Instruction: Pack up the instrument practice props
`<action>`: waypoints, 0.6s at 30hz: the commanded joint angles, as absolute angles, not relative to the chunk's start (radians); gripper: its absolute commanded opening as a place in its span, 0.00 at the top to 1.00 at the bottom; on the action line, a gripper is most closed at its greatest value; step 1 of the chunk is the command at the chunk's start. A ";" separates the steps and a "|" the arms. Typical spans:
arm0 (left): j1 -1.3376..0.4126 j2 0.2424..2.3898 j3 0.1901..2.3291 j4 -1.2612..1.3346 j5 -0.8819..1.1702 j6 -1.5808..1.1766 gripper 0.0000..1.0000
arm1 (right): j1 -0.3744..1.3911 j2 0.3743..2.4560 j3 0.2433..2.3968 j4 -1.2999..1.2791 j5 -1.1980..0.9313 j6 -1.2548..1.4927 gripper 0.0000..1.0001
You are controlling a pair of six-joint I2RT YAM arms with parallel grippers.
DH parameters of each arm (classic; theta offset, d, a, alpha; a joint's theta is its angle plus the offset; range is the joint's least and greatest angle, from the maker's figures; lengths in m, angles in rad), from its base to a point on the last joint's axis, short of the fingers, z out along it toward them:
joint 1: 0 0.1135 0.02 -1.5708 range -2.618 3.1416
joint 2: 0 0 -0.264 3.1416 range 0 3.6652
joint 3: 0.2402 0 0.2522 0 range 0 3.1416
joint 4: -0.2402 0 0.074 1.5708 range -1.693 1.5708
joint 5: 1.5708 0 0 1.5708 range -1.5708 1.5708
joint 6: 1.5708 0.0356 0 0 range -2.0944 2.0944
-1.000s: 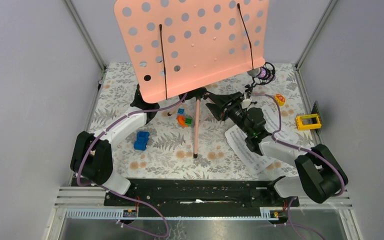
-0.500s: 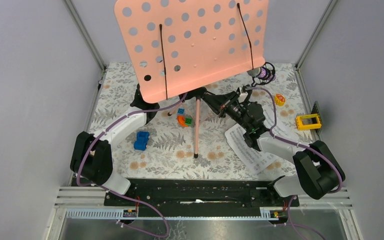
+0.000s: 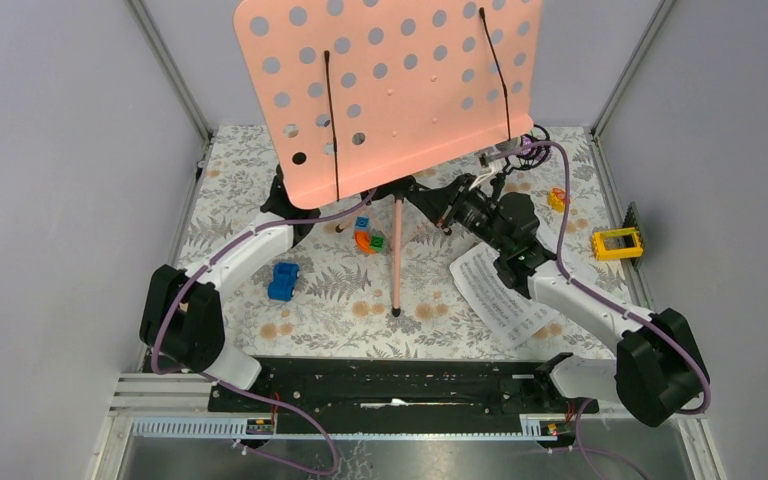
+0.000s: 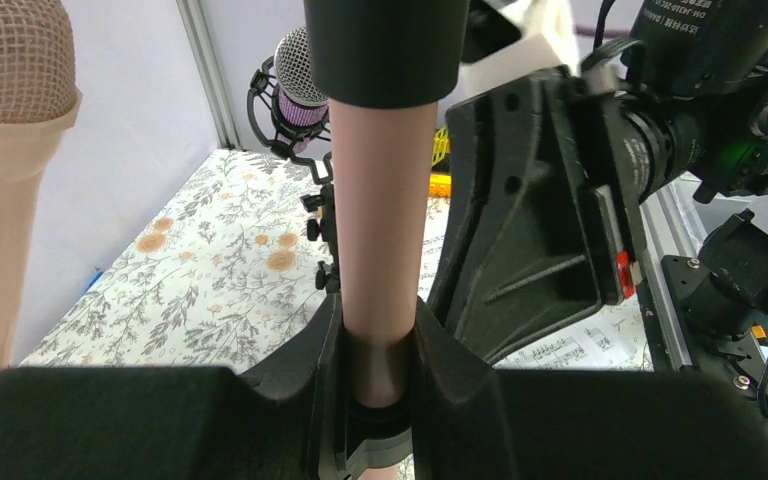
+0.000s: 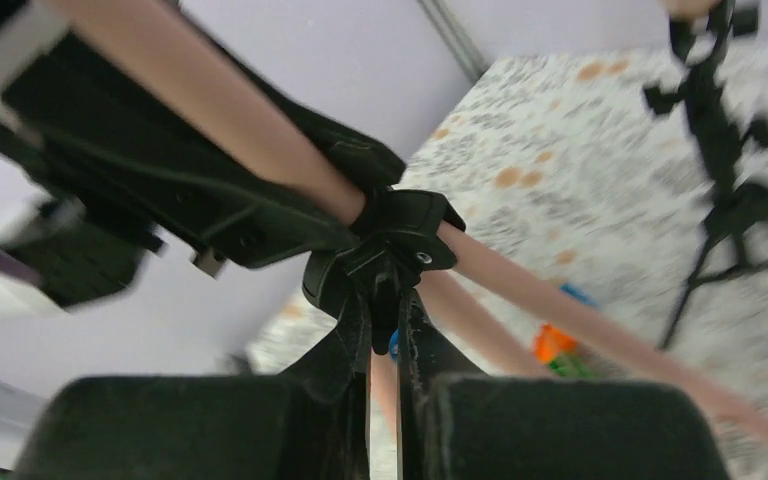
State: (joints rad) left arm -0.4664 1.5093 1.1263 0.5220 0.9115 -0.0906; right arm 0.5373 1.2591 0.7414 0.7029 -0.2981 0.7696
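Salmon-pink sheet-music rack stands upright on its tripod at the upper centre of the top view. The left gripper is closed tight around the pink pole, I think to keep it steady. The right gripper is almost fully closed and pinches the black collar where the legs meet, probably to fold them.
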 commanded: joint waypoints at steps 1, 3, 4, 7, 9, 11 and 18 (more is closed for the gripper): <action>-0.476 1.553 1.101 0.385 0.974 -0.095 1.00 | 0.550 1.241 0.702 0.712 -0.387 0.078 0.93; -0.476 1.549 1.100 0.390 0.977 -0.095 1.00 | 0.566 1.250 0.726 0.654 -0.410 -0.114 0.87; -0.476 1.549 1.100 0.394 0.978 -0.099 1.00 | 0.581 1.255 0.753 0.593 -0.407 -0.204 0.86; -0.473 1.555 1.101 0.405 0.990 -0.112 1.00 | 0.655 1.275 0.813 0.473 -0.292 -0.506 0.87; -0.470 1.558 1.105 0.405 0.995 -0.119 1.00 | 0.726 1.293 0.824 0.440 -0.182 -0.710 0.88; -0.467 1.557 1.106 0.402 0.997 -0.118 1.00 | 0.794 1.314 0.837 0.417 -0.053 -0.895 0.90; -0.453 1.574 1.102 0.433 1.028 -0.132 1.00 | 0.967 1.417 0.777 0.531 0.396 -1.574 0.93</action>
